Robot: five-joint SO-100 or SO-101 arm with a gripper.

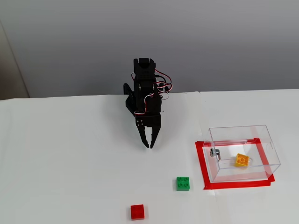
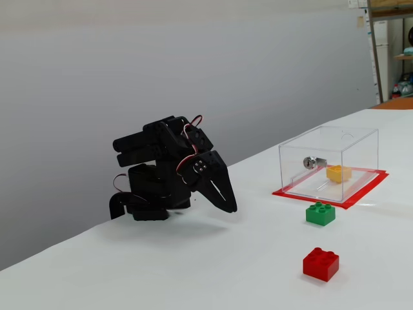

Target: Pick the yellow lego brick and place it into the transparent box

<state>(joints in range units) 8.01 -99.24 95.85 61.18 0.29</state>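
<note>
The yellow lego brick (image 1: 242, 160) lies inside the transparent box (image 1: 263, 132), on its floor; in the other fixed view the brick (image 2: 339, 173) shows through the clear wall of the box (image 2: 352, 137). The box stands on a red taped rectangle and has a small metal fitting (image 1: 215, 152) on its left side. My black gripper (image 1: 149, 145) is shut and empty, folded down close to the arm's base, fingertips pointing at the table, well left of the box; it also shows in the other fixed view (image 2: 231, 208).
A green brick (image 1: 182, 183) lies just left of the box's front corner, and a red brick (image 1: 137, 212) lies nearer the front edge. Both show in the other fixed view, green (image 2: 321, 213) and red (image 2: 321, 264). A grey wall stands behind the white table.
</note>
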